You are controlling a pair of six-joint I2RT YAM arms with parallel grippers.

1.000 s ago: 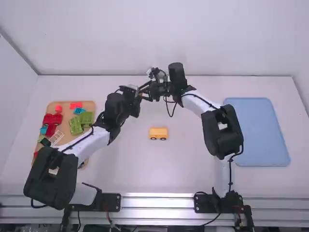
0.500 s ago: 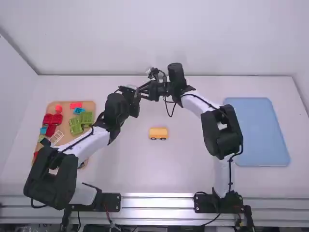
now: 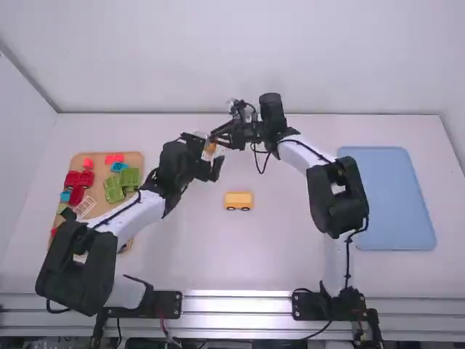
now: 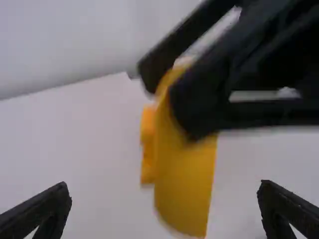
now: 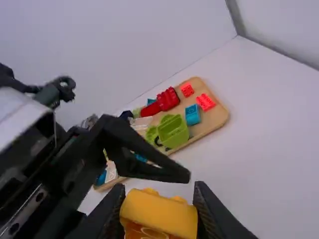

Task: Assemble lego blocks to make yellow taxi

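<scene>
One yellow wheeled block [image 3: 238,201] sits upright on the counter [image 3: 283,247] in the high view. In the left wrist view, the left gripper [image 4: 164,185] has its fingers wide apart, clear of a yellow lego block [image 4: 184,191]. In the right wrist view, the right gripper [image 5: 159,186] clamps that block; probably best drawn away without brushing the open fingers, then squared above the wheeled one.

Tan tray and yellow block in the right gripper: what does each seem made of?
The tan tray looks like smooth, matte wood, from its light brown surface; plastic is possible. The yellow block looks like smooth plastic, judging by its solid colour and moulded studs.
</scene>
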